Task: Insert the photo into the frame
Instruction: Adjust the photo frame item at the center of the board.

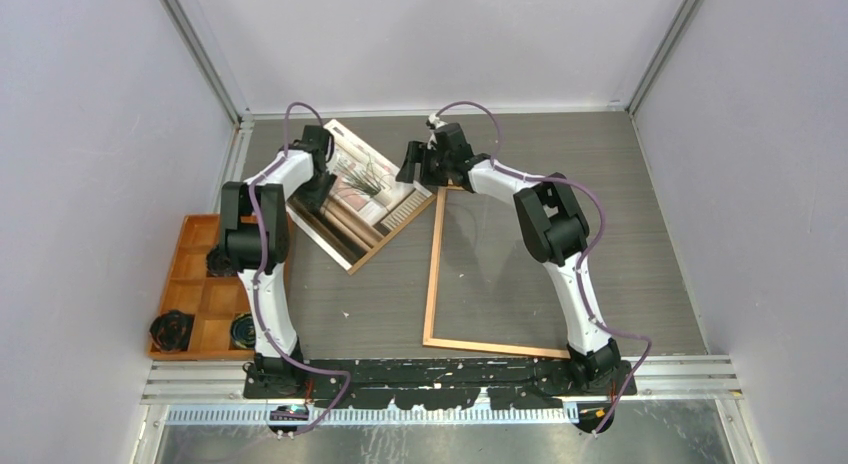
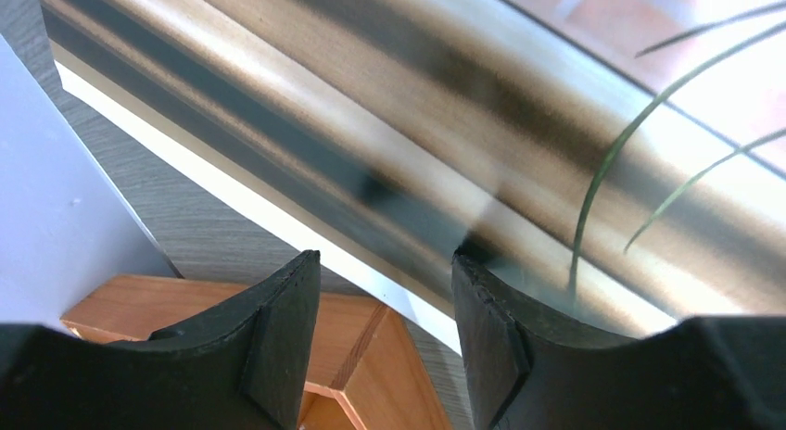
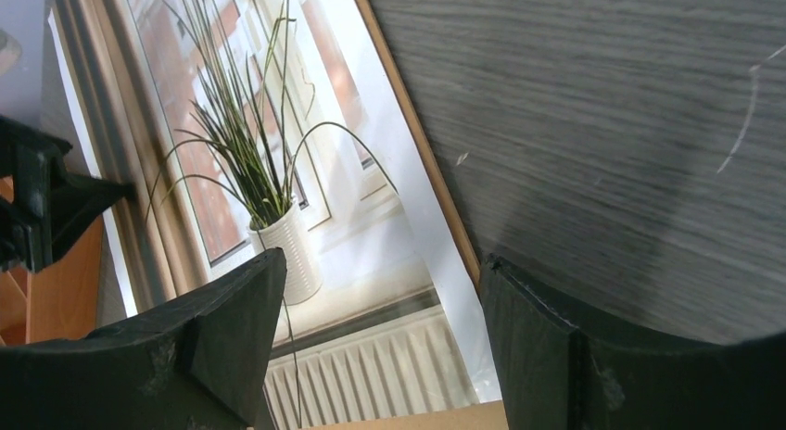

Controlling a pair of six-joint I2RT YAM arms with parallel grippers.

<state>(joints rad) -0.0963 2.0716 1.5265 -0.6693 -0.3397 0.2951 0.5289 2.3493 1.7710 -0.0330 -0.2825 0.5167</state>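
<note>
The photo (image 1: 362,194), a window scene with a spindly plant, lies face up and turned at an angle on the table's far left. The frame (image 1: 433,274) lies to its right; its left and near rails show, and my right arm covers the rest. My left gripper (image 1: 318,196) is open over the photo's left edge. In the left wrist view, the left gripper (image 2: 385,263) straddles the white border of the photo (image 2: 519,106), gripping nothing. My right gripper (image 1: 412,167) hangs open over the photo's right corner. The right wrist view shows the right gripper (image 3: 380,263) above the photo (image 3: 278,170), empty.
An orange compartment tray (image 1: 190,234) with black items (image 1: 172,329) stands at the left edge, on the near side of the left gripper (image 2: 352,356). A thin brown edge (image 3: 422,157) borders the photo, and brown board (image 3: 417,419) shows under it. Grey walls enclose the table.
</note>
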